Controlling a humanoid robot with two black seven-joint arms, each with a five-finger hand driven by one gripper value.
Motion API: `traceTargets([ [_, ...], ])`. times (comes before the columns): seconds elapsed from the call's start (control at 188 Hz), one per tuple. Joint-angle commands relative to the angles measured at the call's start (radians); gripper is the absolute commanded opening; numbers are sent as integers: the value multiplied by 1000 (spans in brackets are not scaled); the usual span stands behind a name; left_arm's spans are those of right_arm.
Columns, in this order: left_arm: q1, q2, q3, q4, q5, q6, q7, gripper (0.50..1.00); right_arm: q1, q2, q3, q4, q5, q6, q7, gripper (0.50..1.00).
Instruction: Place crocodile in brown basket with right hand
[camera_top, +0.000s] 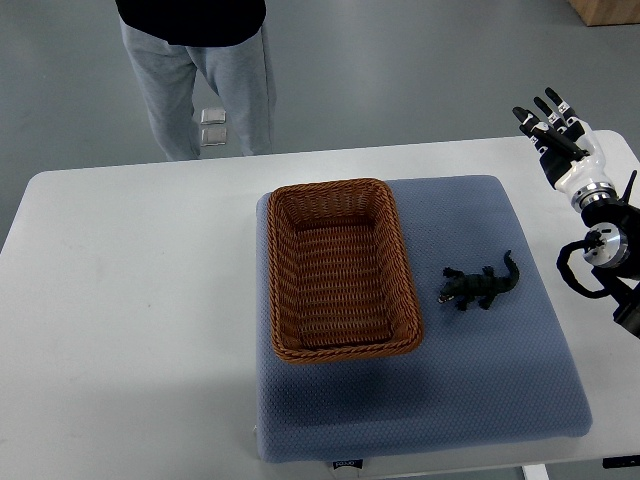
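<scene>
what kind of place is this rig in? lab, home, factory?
Likely a robot lab or data-collection room: a white table with a blue mat, brown basket and toy crocodile; the robot's two hands, open; a person standing by on bare grey floor.

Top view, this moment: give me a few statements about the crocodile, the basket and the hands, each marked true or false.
1. The crocodile lies inside the brown basket. False: it lies on the blue-grey mat, to the right of the basket and apart from it.
2. The right hand holds nothing, its fingers spread. True.
3. The basket stands on the mat. True.
4. The left hand rests on the white table. False: it is held in the air at the picture's right edge.
5. A person stands at the far side of the table. True.
6. The right hand hovers directly over the crocodile. False: it is up near the table's far right corner, away from the toy.
</scene>
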Motion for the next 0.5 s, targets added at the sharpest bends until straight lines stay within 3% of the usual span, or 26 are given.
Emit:
traceTargets([
  [0.0,0,0,0,0,0,0,0,1000,0,0,0,0,1,0,0,928],
  [0.495,0,0,0,-2,-2,2,-2,1000,0,0,0,0,1,3,1,928],
])
